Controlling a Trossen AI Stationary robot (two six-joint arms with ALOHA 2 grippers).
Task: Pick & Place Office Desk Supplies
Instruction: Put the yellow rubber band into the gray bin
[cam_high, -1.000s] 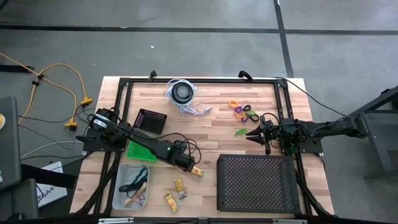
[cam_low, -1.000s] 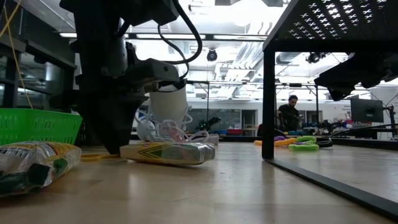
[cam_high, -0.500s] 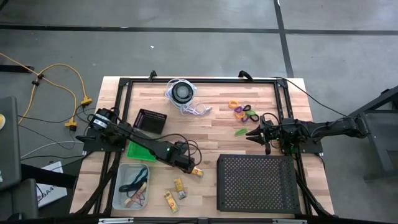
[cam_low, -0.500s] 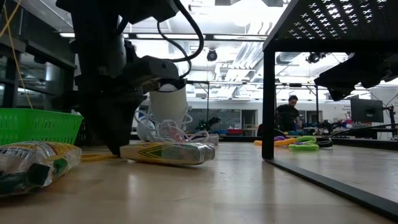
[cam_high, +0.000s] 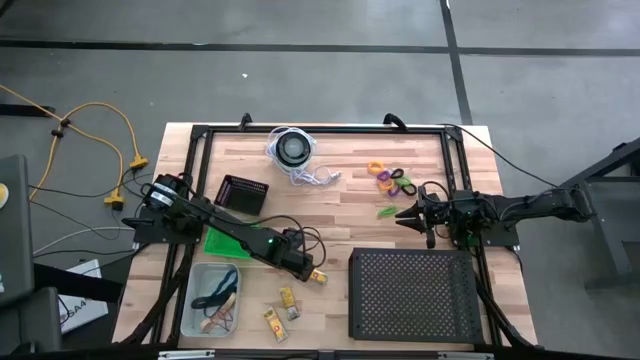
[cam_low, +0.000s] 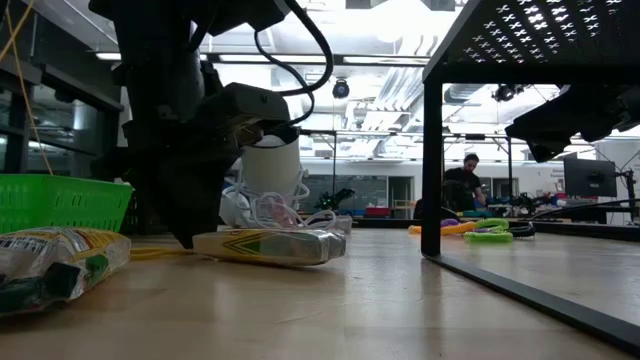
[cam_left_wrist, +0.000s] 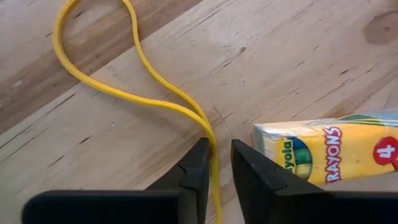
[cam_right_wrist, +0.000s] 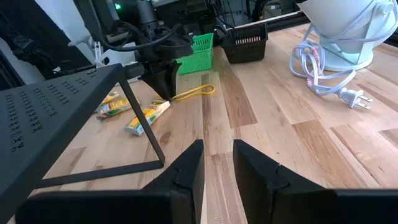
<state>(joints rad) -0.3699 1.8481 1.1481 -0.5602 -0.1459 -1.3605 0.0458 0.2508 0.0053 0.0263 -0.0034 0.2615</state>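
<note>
My left gripper (cam_left_wrist: 216, 146) points down at the table with its fingers a narrow gap apart. A yellow rubber band (cam_left_wrist: 134, 93) lies flat on the wood, and one strand of it runs through that gap. A yellow crayon packet (cam_left_wrist: 323, 152) lies just beside the fingers. The band (cam_right_wrist: 196, 92) and the packet (cam_right_wrist: 146, 115) also show in the right wrist view. My right gripper (cam_high: 403, 213) waits open at the table's right side, with nothing between its fingers. Coloured rings (cam_high: 392, 180) and a green clip (cam_high: 387, 212) lie close to it. My left gripper comes from above with its fingertips at the table top. The band's strand (cam_left_wrist: 213, 155) runs along the inner side of one finger (cam_left_wrist: 200, 163). I cannot tell whether that finger touches it. The band lies slack on the wood.
A clear bin (cam_high: 196, 318) with bands stands at the near left, with two more yellow packets (cam_high: 280, 307) beside it. A green basket (cam_high: 222, 243) and a black basket (cam_high: 242, 192) lie behind my left arm. A black perforated tray (cam_high: 413, 295) stands at the near right. A round disc with a white cord (cam_high: 293, 148) sits at the far edge.
My left gripper has rolled a little at the wrist while staying over the same spot beside the crayon packet. The packet and the band lie where they were.
</note>
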